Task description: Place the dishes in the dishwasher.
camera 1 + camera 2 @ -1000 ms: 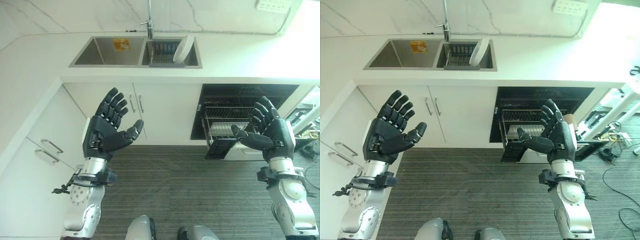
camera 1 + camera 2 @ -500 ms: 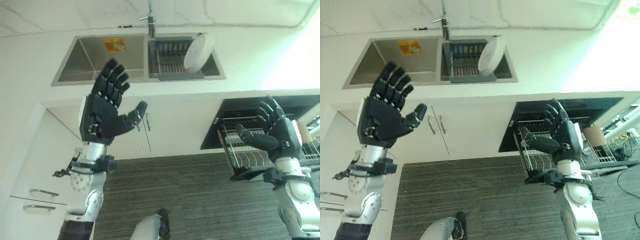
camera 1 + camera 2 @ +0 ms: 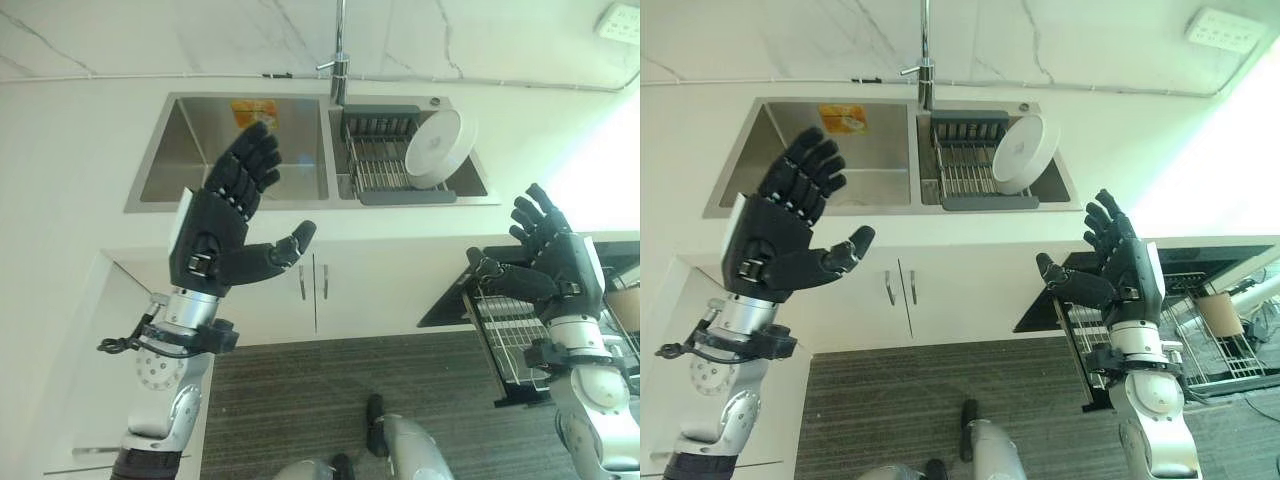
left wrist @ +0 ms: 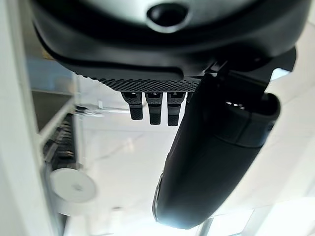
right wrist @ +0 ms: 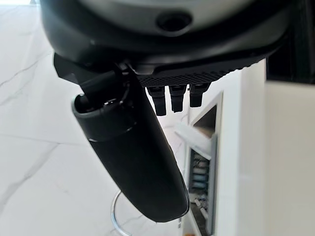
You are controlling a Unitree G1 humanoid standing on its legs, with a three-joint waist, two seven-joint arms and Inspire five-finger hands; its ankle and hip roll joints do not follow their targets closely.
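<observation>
A white plate (image 3: 434, 148) stands on edge in a dark dish rack (image 3: 375, 165) inside the right basin of the steel sink (image 3: 190, 180); the plate (image 4: 74, 187) is also in the left wrist view. My left hand (image 3: 222, 235) is raised open in front of the left basin, holding nothing. My right hand (image 3: 550, 272) is open and empty to the right, in front of the counter edge. Below it the open dishwasher (image 3: 455, 300) has its wire rack (image 3: 515, 335) pulled out.
A tap (image 3: 338, 60) rises behind the sink. White cabinet doors (image 3: 330, 300) with handles stand under the counter (image 3: 70, 190). Striped dark flooring (image 3: 300, 400) lies below. A brown cup (image 3: 1220, 315) sits at the far right by the dishwasher.
The camera has swung so the sink sits lower and more central. My left hand stays raised before the left basin; both hands stay open and empty.
</observation>
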